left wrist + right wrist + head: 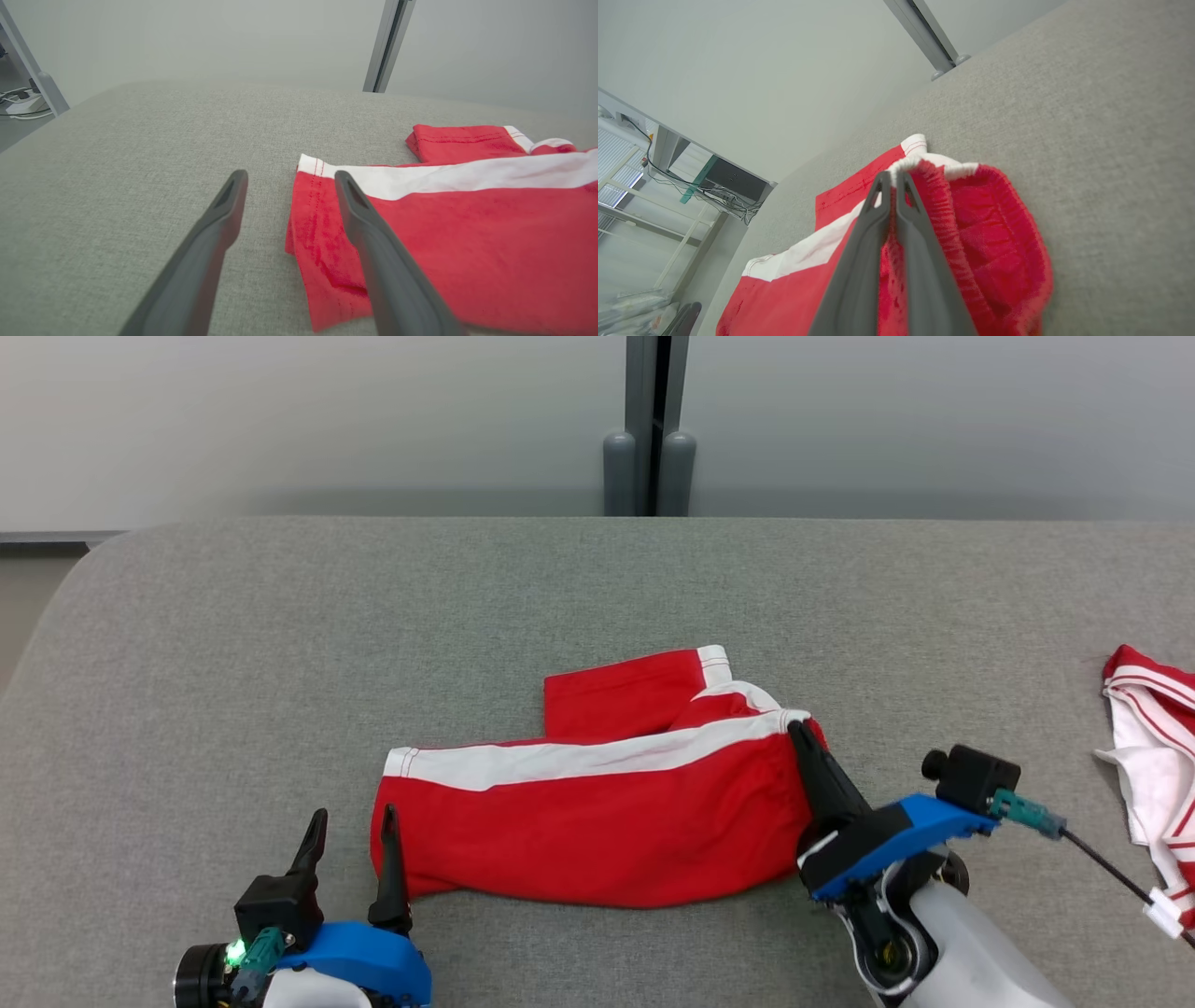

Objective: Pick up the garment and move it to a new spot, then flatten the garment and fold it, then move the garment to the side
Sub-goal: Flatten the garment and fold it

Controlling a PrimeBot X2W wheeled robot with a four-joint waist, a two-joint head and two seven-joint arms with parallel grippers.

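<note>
Garment (597, 821) across mid-surface (280, 644), an end effector at each end.
At the garment's left end, toward the front edge: left end effector (354, 812), fingers spread, one over the cloth's corner, the other beside it over bare surface, contact impossible to tell. At the right end: right end effector (796, 728), fingers pressed together on the waistband (924, 177), arm reaching in from the front right. Behind the garment's main body: one leg doubled toward the back. Well apart, at the far right edge: second garment (1153, 756). Behind the surface, at centre: post (649, 429), a wall (280, 420) behind it.
</note>
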